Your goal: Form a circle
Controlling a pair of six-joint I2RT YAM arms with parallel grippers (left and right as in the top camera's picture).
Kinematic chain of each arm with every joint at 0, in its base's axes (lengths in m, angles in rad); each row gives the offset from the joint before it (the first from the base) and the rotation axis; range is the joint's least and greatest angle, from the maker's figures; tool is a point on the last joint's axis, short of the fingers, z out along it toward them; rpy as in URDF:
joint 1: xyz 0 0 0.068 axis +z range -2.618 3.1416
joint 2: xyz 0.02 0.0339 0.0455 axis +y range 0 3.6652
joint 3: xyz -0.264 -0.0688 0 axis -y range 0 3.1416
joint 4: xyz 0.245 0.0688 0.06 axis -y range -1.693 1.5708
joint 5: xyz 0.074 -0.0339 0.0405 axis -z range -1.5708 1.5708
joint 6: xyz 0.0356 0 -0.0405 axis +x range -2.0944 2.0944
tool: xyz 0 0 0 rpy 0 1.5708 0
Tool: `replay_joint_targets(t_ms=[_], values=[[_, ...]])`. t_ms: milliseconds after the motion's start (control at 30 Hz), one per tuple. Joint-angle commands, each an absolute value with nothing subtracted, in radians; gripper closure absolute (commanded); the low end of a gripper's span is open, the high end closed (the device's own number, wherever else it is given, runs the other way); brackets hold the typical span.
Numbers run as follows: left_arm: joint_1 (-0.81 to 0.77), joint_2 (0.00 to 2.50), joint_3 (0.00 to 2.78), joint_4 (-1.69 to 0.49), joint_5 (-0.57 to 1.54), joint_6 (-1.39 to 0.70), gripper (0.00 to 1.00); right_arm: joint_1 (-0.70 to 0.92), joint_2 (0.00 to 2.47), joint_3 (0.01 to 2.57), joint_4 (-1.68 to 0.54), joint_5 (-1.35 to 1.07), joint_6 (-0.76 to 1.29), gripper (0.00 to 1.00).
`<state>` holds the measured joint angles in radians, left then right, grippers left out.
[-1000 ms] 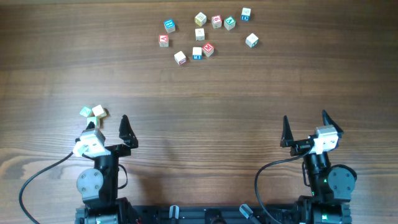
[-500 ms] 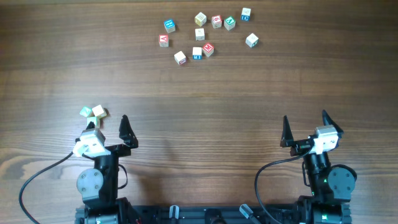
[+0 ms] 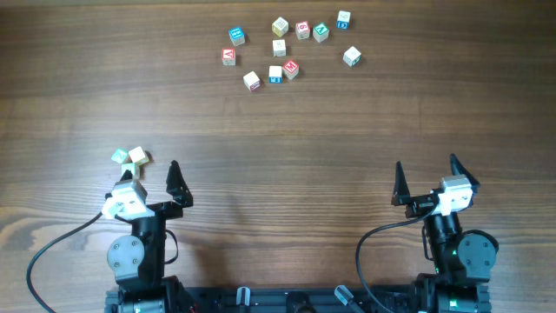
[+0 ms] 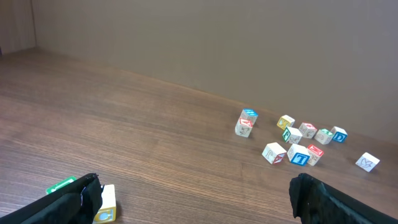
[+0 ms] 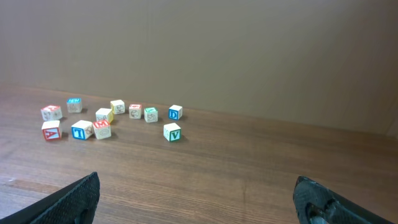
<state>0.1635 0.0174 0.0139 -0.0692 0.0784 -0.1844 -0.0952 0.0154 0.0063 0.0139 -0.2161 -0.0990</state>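
No full circle shows, only a cluster of three small pale letter cubes (image 3: 129,158), one with a green face, on the wooden table just beyond my left gripper's (image 3: 152,174) left finger. In the left wrist view a cube with a yellow side (image 4: 107,202) and the green-faced cube (image 4: 61,185) sit on the table below and beyond that finger (image 4: 78,196). The left gripper (image 4: 193,200) is open with bare table between its jaws. My right gripper (image 3: 426,168) stands open at the near right, also with nothing between its fingers (image 5: 196,200).
Several more letter cubes (image 3: 287,48) lie scattered at the far middle of the table, seen too in the left wrist view (image 4: 292,140) and the right wrist view (image 5: 112,118). A plain wall stands behind the table's far edge.
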Motion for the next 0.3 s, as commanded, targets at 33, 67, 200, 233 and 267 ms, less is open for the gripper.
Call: replay_joint_targets(t_ms=[33, 67, 200, 233, 267], values=[[0.158, 0.006, 0.006, -0.072, 0.069, -0.164, 0.0, -0.099, 0.005, 0.005, 0.015, -0.203, -0.104, 0.0], [0.158, 0.006, 0.006, -0.072, 0.069, -0.164, 0.0, -0.099, 0.005, 0.005, 0.015, -0.203, -0.105, 0.0], [0.158, 0.006, 0.006, -0.072, 0.069, -0.164, 0.0, -0.099, 0.005, 0.005, 0.015, -0.203, -0.104, 0.0], [0.158, 0.006, 0.006, -0.072, 0.069, -0.164, 0.0, -0.099, 0.005, 0.005, 0.015, -0.203, -0.104, 0.0], [0.158, 0.006, 0.006, -0.072, 0.069, -0.164, 0.0, -0.099, 0.005, 0.005, 0.015, -0.203, -0.104, 0.01]])
